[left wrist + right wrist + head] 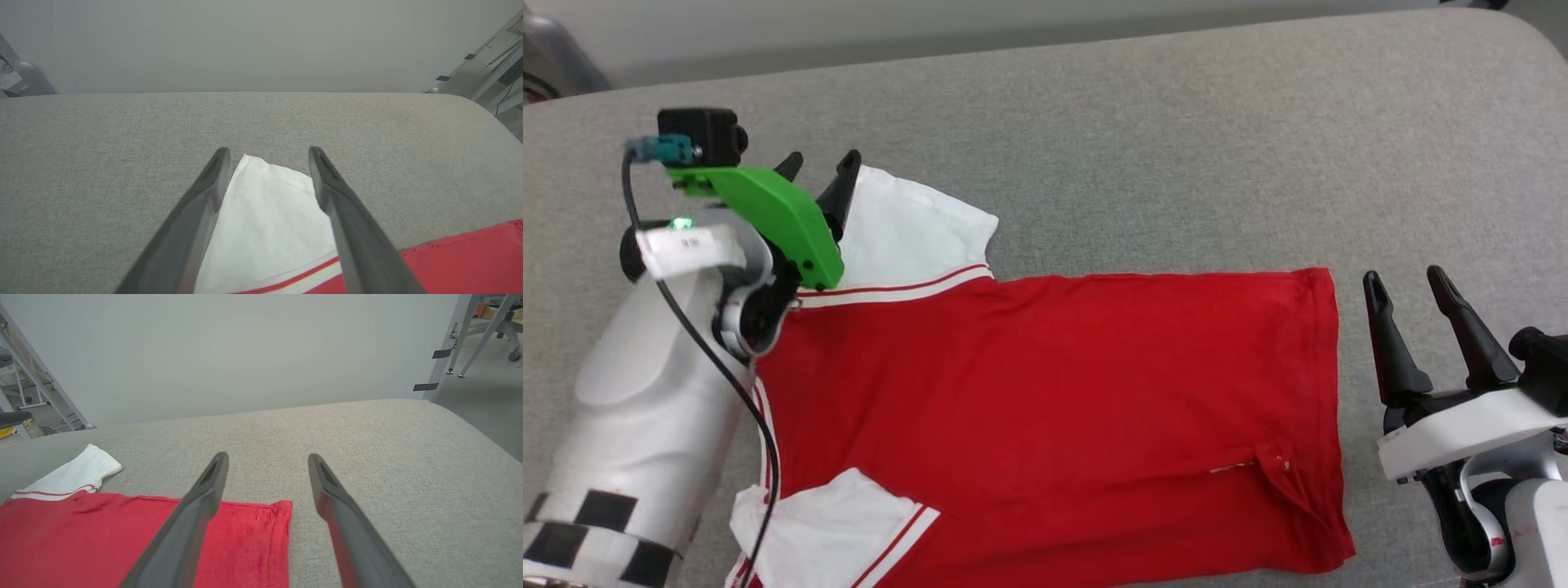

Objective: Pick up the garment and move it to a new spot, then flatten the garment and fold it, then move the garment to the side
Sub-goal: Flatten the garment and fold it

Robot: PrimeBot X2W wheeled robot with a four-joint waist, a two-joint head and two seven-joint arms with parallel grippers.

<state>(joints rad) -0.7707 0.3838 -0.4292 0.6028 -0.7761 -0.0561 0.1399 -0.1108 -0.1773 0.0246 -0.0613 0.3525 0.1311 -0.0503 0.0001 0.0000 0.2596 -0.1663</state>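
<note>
Lying flat on the padded surface (1176, 147), the garment (1045, 408) is spread sideways. Its shoulder end points toward the surface's left edge and its hem (1327, 408) toward the right edge. It covers the middle and near part of the surface, well short of the far edge. The body is plain red knit, mostly smooth, with a stitched hem and one small puckered crease (1278, 469) close to that hem. Two short white sleeves stick out at the shoulder end. The far sleeve (907, 224) points toward the far edge, and the near sleeve (825, 523) lies folded in over the red cloth. Red-and-white striped trim (907, 286) marks the seam where the far sleeve joins the body.

The left gripper (823, 159) is at the far sleeve with its two long dark fingers spread wide. In the left wrist view they straddle the sleeve's pointed end and hold nothing. Whether they touch the cloth I cannot tell. A bright green bracket (776, 216) and a small black camera (698, 135) sit on that wrist.

The right gripper (1404, 276) is just beyond the hem, toward the right edge. Its jaws are equally wide apart and empty, over bare upholstery. The surface is a pale grey woven fabric with rounded corners.
</note>
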